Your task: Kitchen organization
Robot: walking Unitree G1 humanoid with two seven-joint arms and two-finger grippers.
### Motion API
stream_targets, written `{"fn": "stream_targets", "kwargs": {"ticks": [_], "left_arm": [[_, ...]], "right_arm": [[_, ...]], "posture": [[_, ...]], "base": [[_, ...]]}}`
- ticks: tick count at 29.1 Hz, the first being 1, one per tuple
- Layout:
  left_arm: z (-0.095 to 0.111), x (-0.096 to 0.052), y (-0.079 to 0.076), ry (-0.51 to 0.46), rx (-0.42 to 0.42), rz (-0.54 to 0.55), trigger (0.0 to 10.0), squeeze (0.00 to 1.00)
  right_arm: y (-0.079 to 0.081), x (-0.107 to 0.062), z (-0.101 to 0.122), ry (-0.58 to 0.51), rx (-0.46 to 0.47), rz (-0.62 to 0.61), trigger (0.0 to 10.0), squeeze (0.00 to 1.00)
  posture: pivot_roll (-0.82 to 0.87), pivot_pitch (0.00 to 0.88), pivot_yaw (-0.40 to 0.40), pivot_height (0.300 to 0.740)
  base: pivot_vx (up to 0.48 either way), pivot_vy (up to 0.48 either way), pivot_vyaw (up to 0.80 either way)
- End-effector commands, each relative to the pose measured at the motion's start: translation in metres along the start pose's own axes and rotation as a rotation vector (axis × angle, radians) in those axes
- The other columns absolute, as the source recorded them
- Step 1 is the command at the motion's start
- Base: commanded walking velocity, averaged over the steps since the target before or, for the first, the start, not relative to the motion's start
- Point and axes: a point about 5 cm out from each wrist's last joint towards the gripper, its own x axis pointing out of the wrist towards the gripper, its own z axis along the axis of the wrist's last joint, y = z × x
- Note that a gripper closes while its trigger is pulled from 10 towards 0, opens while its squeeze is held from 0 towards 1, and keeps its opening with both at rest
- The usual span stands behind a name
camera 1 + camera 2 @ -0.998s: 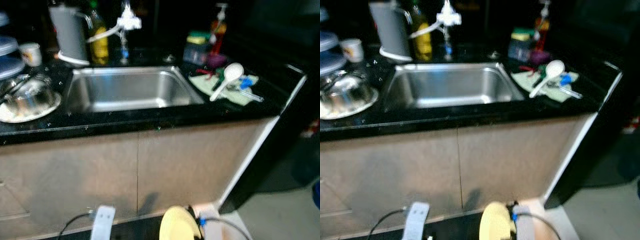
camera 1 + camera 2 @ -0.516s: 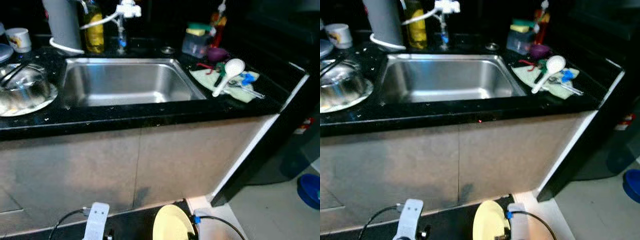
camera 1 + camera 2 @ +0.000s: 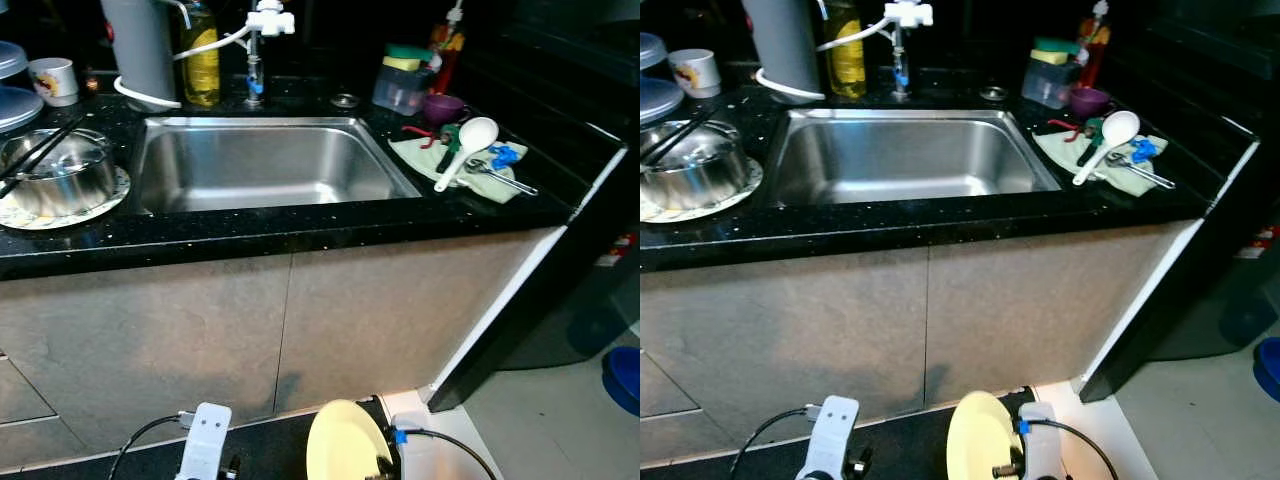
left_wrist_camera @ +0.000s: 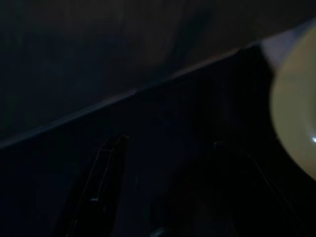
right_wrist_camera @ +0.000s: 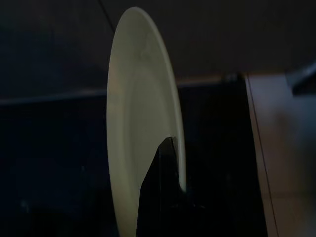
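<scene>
A pale yellow plate (image 3: 345, 442) hangs on edge low in front of the cabinet doors, with my right gripper (image 5: 174, 149) shut on its rim; one black finger (image 5: 160, 190) lies across the plate's face (image 5: 140, 113). My left gripper (image 4: 168, 148) hangs beside it in deep shade, open with nothing between its fingers (image 4: 104, 182). Ahead is a steel sink (image 3: 262, 165) set in a black counter (image 3: 300, 228), with a white tap (image 3: 265, 22) behind it.
A steel bowl with chopsticks (image 3: 58, 172) stands left of the sink. At the right, a white rice paddle (image 3: 466, 146) and utensils lie on a green cloth (image 3: 432, 160). A grey jug (image 3: 140, 45), yellow bottle (image 3: 202, 55) and cup (image 3: 54, 78) line the back. A blue bowl (image 3: 624, 378) sits on the floor.
The whole view has shifted and sharpened, so the camera moved. The plate stays in my right gripper, low in front of me.
</scene>
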Motion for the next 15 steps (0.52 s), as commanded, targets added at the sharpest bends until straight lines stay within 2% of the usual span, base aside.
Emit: {"fn": "stream_targets", "kwargs": {"ticks": [1, 3, 4, 5, 6, 10, 12, 14, 15], "left_arm": [[0.006, -0.002, -0.001, -0.056, -0.007, -0.007, 10.0, 0.00], [0.012, -0.003, -0.001, -0.093, -0.008, -0.006, 10.0, 0.00], [0.031, -0.003, -0.001, -0.186, 0.022, -0.015, 10.0, 0.00], [0.031, -0.003, -0.001, -0.186, 0.022, -0.015, 10.0, 0.00], [0.039, -0.004, -0.001, -0.221, 0.036, -0.021, 10.0, 0.00], [0.077, -0.010, -0.001, -0.409, 0.133, -0.026, 10.0, 0.00], [0.102, -0.016, 0.005, -0.526, 0.113, 0.006, 10.0, 0.00], [0.126, -0.022, 0.010, -0.614, 0.098, 0.010, 10.0, 0.00], [0.126, -0.022, 0.010, -0.614, 0.098, 0.010, 10.0, 0.00]], "right_arm": [[-0.003, 0.002, 0.017, -0.099, 0.037, 0.007, 10.0, 0.00], [-0.003, 0.003, 0.025, -0.138, 0.052, 0.024, 10.0, 0.00], [0.000, 0.005, 0.044, -0.215, 0.053, 0.099, 10.0, 0.00], [0.000, 0.005, 0.044, -0.215, 0.053, 0.099, 10.0, 0.00], [0.002, 0.005, 0.051, -0.241, 0.045, 0.135, 10.0, 0.00], [0.004, 0.002, 0.075, -0.308, -0.092, 0.255, 10.0, 0.00], [-0.004, 0.000, 0.089, -0.323, -0.200, 0.271, 10.0, 0.00], [-0.011, -0.004, 0.109, -0.361, -0.203, 0.325, 10.0, 0.00], [-0.011, -0.004, 0.109, -0.361, -0.203, 0.325, 10.0, 0.00]], "posture": [[-0.05, 0.111, -0.096, 0.740], [-0.05, 0.111, -0.096, 0.740], [-0.05, 0.111, -0.096, 0.740], [-0.05, 0.111, -0.096, 0.740], [-0.05, 0.111, -0.096, 0.740], [-0.05, 0.114, -0.094, 0.740], [-0.04, 0.112, -0.094, 0.740], [-0.04, 0.115, -0.096, 0.740], [-0.04, 0.115, -0.096, 0.740]], "base": [[0.000, 0.000, 0.00], [0.000, 0.000, 0.00], [0.000, 0.000, 0.00], [0.000, 0.000, 0.00], [0.000, 0.000, 0.00], [0.000, 0.000, 0.00], [0.000, 0.000, 0.00], [0.000, 0.000, 0.00], [0.000, 0.000, 0.00]]}}
